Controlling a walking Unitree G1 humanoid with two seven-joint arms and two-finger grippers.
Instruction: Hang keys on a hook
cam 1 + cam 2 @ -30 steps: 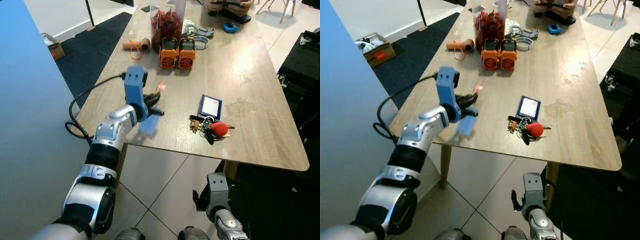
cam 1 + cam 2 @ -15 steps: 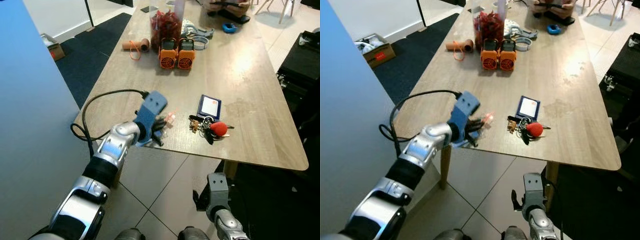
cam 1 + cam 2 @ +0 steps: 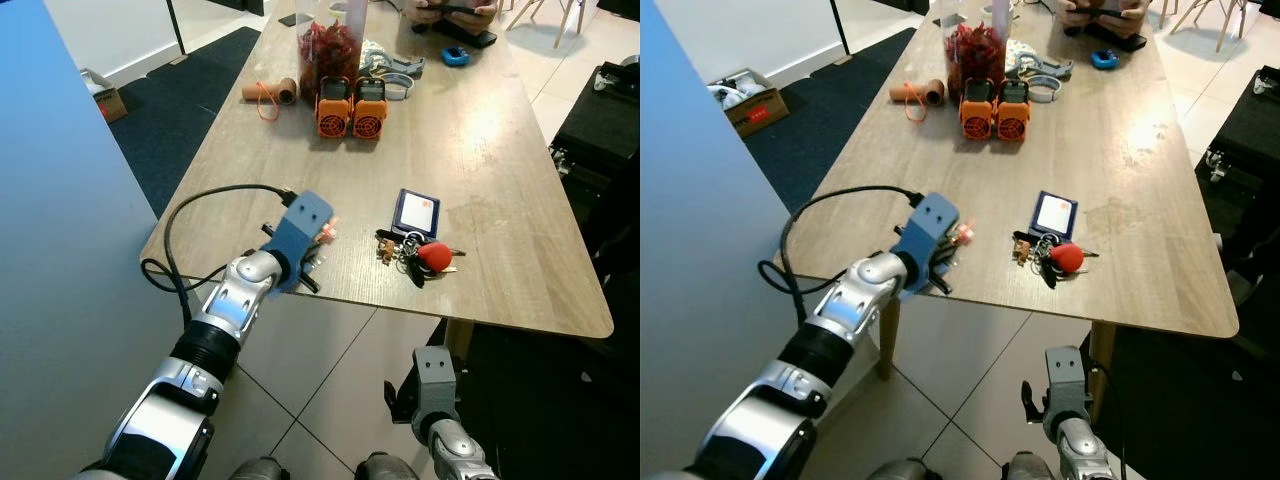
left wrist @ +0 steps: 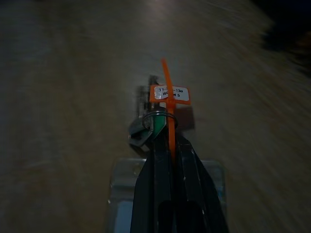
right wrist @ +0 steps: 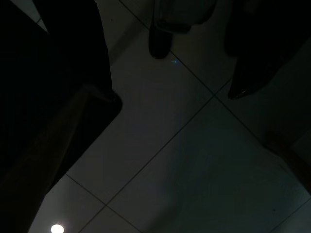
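Note:
My left gripper [image 3: 312,248] hovers low over the near edge of the wooden table [image 3: 500,150], shut on a small set of keys [image 4: 144,130]. An orange zip tie and an orange tag [image 4: 170,93] stick out past the fingertips. The tag [image 3: 326,231] points toward the table's middle. A second bunch of keys with a red fob [image 3: 424,257] lies on the table to the right of the gripper, beside a blue card holder [image 3: 417,211]. My right arm [image 3: 434,377] hangs idle below the table edge, over tiled floor.
Two orange devices [image 3: 352,107], a jar of red things [image 3: 322,50], an orange-corded roll [image 3: 270,95] and small items stand at the table's far end. A person's hands [image 3: 448,8] rest there. A blue wall [image 3: 60,250] stands on the left, and a black cable [image 3: 200,215] loops from my left wrist.
My left arm has dropped from a raised pose and swung right, so the gripper with the tagged keys now sits low over the table's near edge. The red-fob keys have not moved.

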